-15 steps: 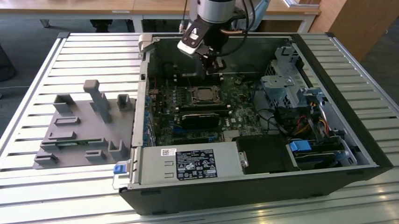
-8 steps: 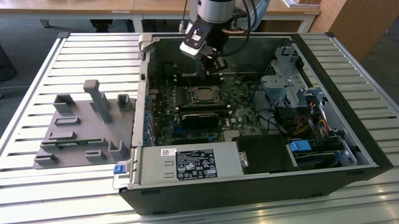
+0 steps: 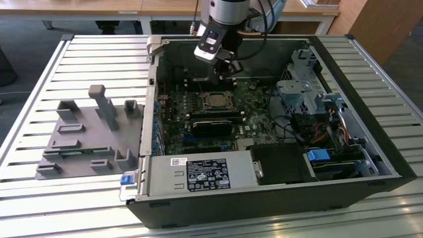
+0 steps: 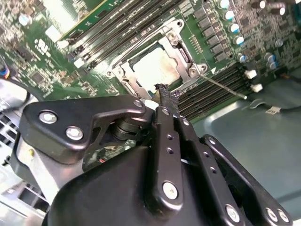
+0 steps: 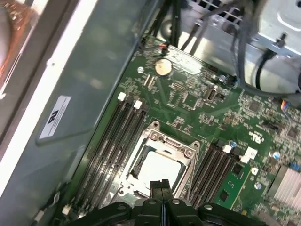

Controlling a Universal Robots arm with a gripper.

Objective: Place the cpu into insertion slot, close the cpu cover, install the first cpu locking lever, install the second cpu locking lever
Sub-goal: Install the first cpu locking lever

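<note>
On a slatted metal table (image 3: 99, 54) lies an open black computer case (image 3: 264, 206). A silver power-supply box (image 3: 198, 173) sits at its near wall, and a grey plastic fixture block (image 3: 86, 139) stands beside the case on the exterior view's left. Deeper in, on the green motherboard (image 3: 254, 106), the cpu (image 3: 215, 100) — a small flat square chip with a plain silver-grey top — sits in its socket. In the first wrist view the cpu cover (image 5: 170, 143), a thin silvery metal frame, lies flat around it. In the second wrist view a thin metal rod (image 4: 223, 87) runs from the socket's corner across the black memory slots (image 4: 202, 96). Just behind the socket hangs the arm's black tool (image 3: 228, 69), fingers pressed together and holding nothing, with the tips at the cover's edge — whether they touch it cannot be told. Pale wooden desks (image 3: 165, 6) stand beyond.
</note>
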